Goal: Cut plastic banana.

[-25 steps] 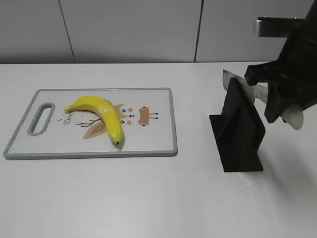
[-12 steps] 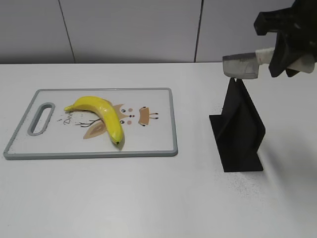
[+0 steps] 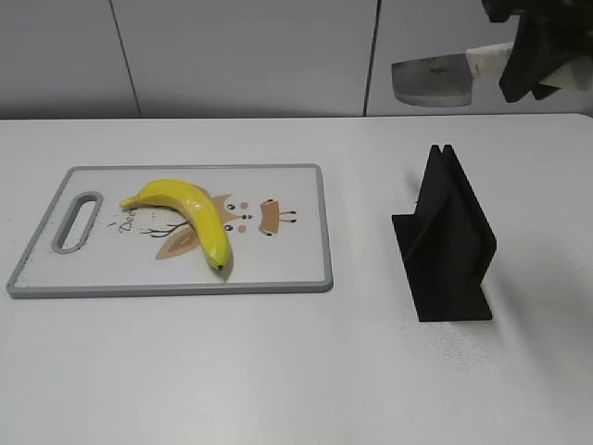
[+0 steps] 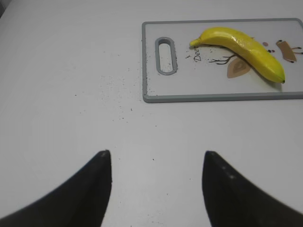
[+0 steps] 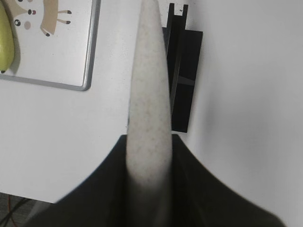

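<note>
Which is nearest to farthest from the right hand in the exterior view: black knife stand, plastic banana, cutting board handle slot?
From the right hand, holding the knife at top right:
1. Black knife stand, below it, right side.
2. Plastic banana, on the cutting board, left of centre.
3. Handle slot, far left end.

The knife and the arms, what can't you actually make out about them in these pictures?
- Knife: in the right wrist view the handle fills the middle and hides the blade.
- Right end effector: the exterior view's top and right edges cut it off.
- Left end effector: absent from the exterior view; the left wrist view shows only its open fingertips.
- Plastic banana: the right wrist view's left edge crops it to a sliver.
</note>
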`<state>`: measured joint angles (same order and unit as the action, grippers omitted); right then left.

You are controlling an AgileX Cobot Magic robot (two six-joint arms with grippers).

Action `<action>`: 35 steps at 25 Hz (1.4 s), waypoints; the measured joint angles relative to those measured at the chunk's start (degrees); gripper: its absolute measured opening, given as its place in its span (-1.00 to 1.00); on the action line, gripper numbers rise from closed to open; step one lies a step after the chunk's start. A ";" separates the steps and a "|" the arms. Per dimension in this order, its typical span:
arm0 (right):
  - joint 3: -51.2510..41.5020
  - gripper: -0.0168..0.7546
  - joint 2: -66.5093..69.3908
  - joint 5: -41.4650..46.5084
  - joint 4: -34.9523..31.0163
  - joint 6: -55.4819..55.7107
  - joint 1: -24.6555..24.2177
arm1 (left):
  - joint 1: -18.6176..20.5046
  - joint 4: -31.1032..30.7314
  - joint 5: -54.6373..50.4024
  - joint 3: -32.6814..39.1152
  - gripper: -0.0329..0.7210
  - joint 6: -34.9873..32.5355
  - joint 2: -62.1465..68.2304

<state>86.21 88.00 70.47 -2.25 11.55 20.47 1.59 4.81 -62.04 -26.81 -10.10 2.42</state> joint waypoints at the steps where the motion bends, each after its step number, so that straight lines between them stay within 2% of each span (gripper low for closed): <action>1: 0.10 -0.52 -0.08 0.05 0.00 -2.23 0.00 | 0.00 0.00 0.00 0.00 0.65 0.00 0.00; 7: 0.29 -0.52 -0.32 0.05 -0.32 -17.95 0.00 | 0.00 2.13 0.55 -1.32 0.65 -2.37 3.96; 14: 0.29 -0.52 -0.32 -2.16 -7.76 -49.47 0.00 | 0.00 7.12 9.86 -7.50 0.65 -10.88 16.24; 20: 1.97 -0.52 2.76 -7.56 -15.97 -70.18 0.00 | 0.00 14.93 15.62 -14.15 0.65 -26.85 30.97; 26: 10.18 -0.52 12.81 -6.82 -20.93 -79.36 0.00 | 0.00 24.79 12.15 -26.41 0.62 -55.28 49.52; 29: 16.56 -0.52 18.86 -3.64 -23.25 -82.99 0.00 | 0.00 29.04 9.26 -33.14 0.55 -65.38 59.36; 32: 23.22 -0.52 24.21 -1.05 -25.05 -85.75 0.00 | 0.00 32.10 5.94 -40.22 0.53 -71.16 68.43; 35: 28.56 -0.52 28.06 -0.92 -27.16 -86.45 0.00 | 0.00 33.65 3.48 -45.79 0.53 -73.55 75.57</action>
<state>114.76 116.06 69.55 -29.41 -74.90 20.47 1.59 38.46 -58.57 -72.60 -83.65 78.00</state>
